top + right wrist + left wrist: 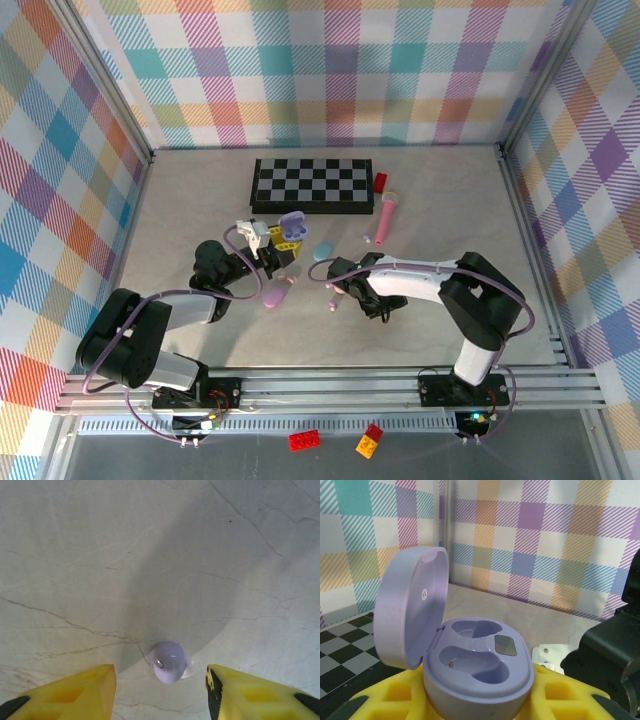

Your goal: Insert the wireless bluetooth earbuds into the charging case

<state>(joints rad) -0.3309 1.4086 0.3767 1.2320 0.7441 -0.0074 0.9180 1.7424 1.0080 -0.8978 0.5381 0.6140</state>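
- Between the fingertips of my right pincer (pixel 160 677), toward 12 o'clock in the wrist view, the lilac earbud (pixel 169 661) lies on the desk (pixel 150 555). Neither finger touches it.
- The bud sits closer to my 3 o'clock finger than to my 9 o'clock one.
- Its body looks nearly round from above, with a clear tip poking toward 3 o'clock, so I cannot name a firm long axis.
- My right pincer stands wide apart and holds nothing.
- My left pincer (pixel 475 702) is clamped on the lilac charging case (pixel 475 665). The lid is swung open toward 9 o'clock and both wells are empty.
- Seen from above, the bud lies at 5 o'clock of the case, and my right arm is the nearer one. I judge a small shift toward 3 o'clock would centre it before closing.
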